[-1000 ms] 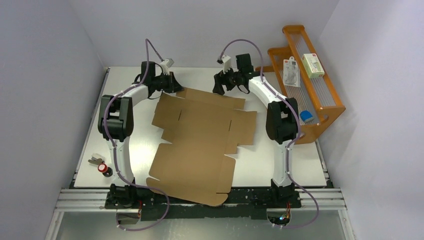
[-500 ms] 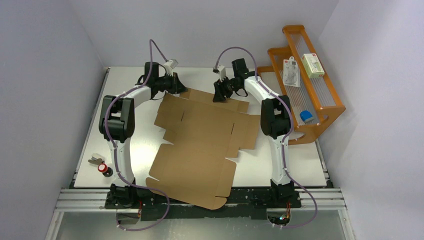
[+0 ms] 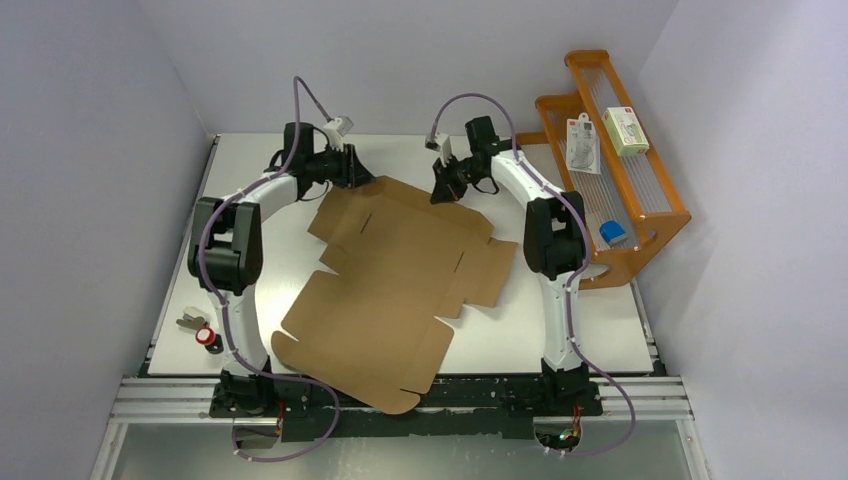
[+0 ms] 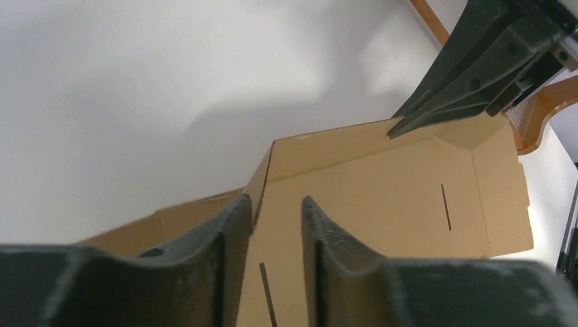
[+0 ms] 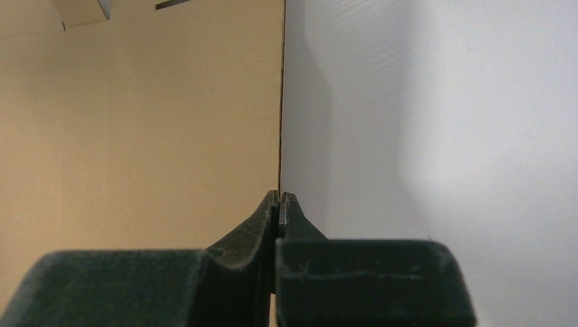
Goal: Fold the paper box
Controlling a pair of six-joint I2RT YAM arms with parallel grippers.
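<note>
The paper box [image 3: 385,275] is a flat brown die-cut cardboard sheet lying askew on the white table [image 3: 570,320]. Its near end hangs over the front rail. My right gripper [image 3: 447,188] is at the sheet's far edge. In the right wrist view this gripper [image 5: 280,195] is shut on the thin cardboard edge, with the sheet [image 5: 170,122] spreading to the left. My left gripper [image 3: 358,172] sits at the sheet's far left corner. In the left wrist view it [image 4: 276,201] stands open over the cardboard [image 4: 382,184], a raised flap edge just beside its left finger [image 4: 228,231].
An orange wire-fronted rack [image 3: 640,205] stands at the right edge, holding white packages [image 3: 582,143] and a blue item [image 3: 612,233]. A small red-and-black object [image 3: 208,337] lies at the table's left front. Walls close in the back and both sides.
The right gripper has come down and shut on the sheet's far edge. The left gripper has opened. The sheet has turned and slid toward the left front.
</note>
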